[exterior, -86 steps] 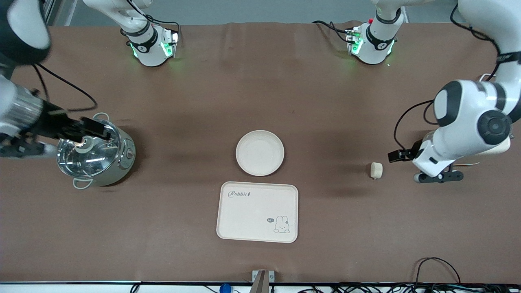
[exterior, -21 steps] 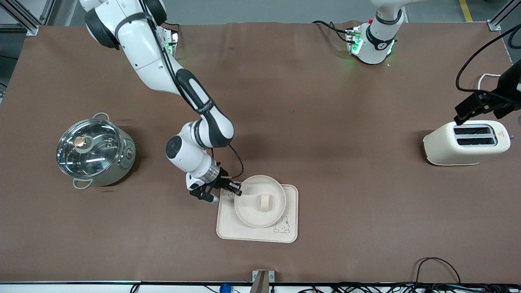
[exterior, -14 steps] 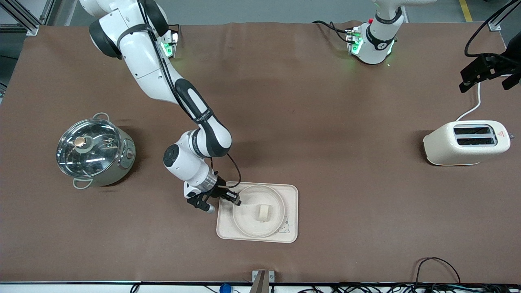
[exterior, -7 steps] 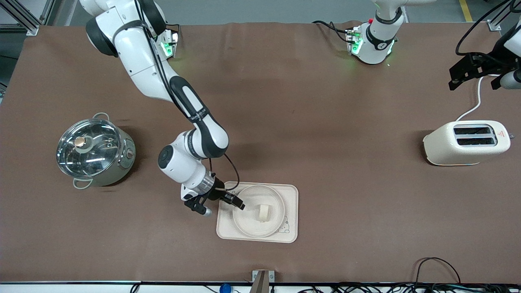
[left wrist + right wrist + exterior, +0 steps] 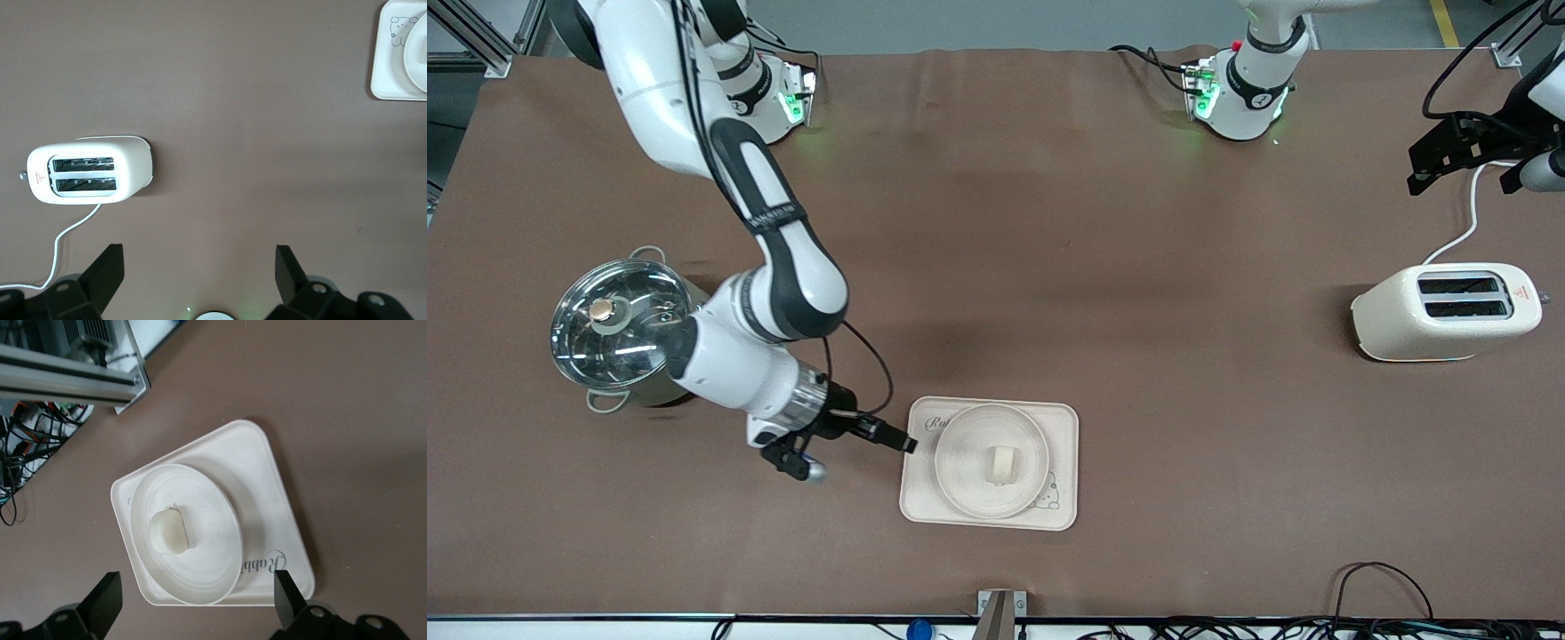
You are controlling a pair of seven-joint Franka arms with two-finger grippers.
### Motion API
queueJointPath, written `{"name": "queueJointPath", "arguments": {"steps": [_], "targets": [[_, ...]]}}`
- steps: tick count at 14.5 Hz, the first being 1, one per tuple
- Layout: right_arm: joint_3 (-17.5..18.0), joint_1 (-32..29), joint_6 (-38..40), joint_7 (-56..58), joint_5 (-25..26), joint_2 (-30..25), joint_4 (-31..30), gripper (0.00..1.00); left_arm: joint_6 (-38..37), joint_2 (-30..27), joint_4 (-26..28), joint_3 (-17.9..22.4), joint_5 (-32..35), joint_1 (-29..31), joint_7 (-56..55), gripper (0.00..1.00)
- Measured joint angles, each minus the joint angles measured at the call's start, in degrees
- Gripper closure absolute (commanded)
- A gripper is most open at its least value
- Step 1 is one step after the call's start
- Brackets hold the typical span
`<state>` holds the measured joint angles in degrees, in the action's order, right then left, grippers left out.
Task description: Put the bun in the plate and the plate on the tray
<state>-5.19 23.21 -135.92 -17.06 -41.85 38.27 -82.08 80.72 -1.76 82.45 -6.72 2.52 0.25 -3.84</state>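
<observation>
Resting at the middle of the round, shallow, cream-white speckled plate (image 5: 991, 460): one tiny cream-white rounded bun (image 5: 1003, 464). Plate seated flat on the cream rectangular tray with rounded corners and rabbit drawing (image 5: 1064, 511), which lies on the brown worktop (image 5: 1049, 249) near the front camera.

Right hand (image 5: 896, 441): released, fingers spread, empty; now over bare worktop just beside the tray, toward the right arm's end. Half a second ago its fingertips sat at the plate rim; it has since let go and drawn back toward the steel pot with glass lid (image 5: 618, 331). Plate and bun have not shifted since the release.

Left hand (image 5: 1463, 160): released, fingers wide, holding nothing; up over the left arm's end of the worktop, above the white cable of the cream two-slot toaster (image 5: 1445, 312). Arm waiting.

Assessment: bun in plate, plate on tray; both parts of the task read as done. The withdrawal suggests that nothing is left but for the right arm to clear away. Plate sits inside the tray's rim, so it is unlikely to slide.
</observation>
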Motion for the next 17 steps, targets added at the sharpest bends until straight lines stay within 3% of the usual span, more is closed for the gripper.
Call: {"name": "queueJointPath", "arguments": {"steps": [2, 7, 12, 17], "targets": [[-3.6, -0.7, 7.4, 3.8, 3.9, -4.8, -1.9, 0.00, 0.0, 0.0, 0.1, 0.0, 0.0, 0.1, 1.6, 0.00], [-11.0, -3.0, 27.1, 9.4, 16.3, -15.4, 0.4, 0.00, 0.0, 0.0, 0.1, 0.4, 0.0, 0.7, 2.7, 0.00], [-14.8, -3.0, 43.8, 9.5, 26.2, -24.8, 2.2, 0.00, 0.0, -0.1, -0.3, 0.4, 0.0, 0.8, 2.7, 0.00], [-16.0, -3.0, 53.3, 9.6, 38.0, -34.5, 2.4, 0.00, -1.7, -0.2, -0.3, 0.3, 0.0, 0.8, 2.7, 0.00]]}}
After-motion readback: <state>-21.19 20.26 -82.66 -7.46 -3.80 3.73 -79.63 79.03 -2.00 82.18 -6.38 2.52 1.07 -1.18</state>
